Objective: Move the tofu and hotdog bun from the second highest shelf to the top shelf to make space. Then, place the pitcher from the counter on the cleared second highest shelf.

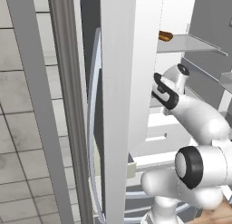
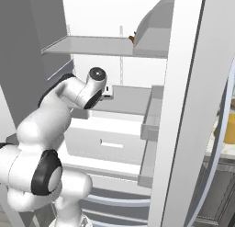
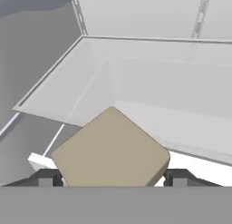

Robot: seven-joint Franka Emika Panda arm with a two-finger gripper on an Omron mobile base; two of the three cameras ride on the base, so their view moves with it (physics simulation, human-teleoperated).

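— Two finger tips (image 3: 45, 177) flank the tofu (image 3: 111, 148) in the hand view, one on each side. Are they pinching it?

— They stand wide, and the block sits between them. Whether the pads touch its sides, I cannot tell.

— What room is there around it?

— Ahead of the tofu lies a flat glass shelf; its front rim runs just beyond the block, and its surface looks bare.

— Where is the hotdog bun?

— On the top shelf (image 1: 192, 42), near its back. The left base view shows the hotdog bun (image 1: 165, 36) peeking past the fridge door edge (image 1: 122, 82); the right base view gives just a brown sliver (image 2: 132, 38) beside a rounded grey cover (image 2: 153, 28).

— And the arm?

— Its wrist reaches in below that shelf, above the white drawer (image 2: 108, 141).

— The pitcher?

— A yellow patch (image 2: 225, 129) at the right base view's edge, past the door; too little shows to be sure.
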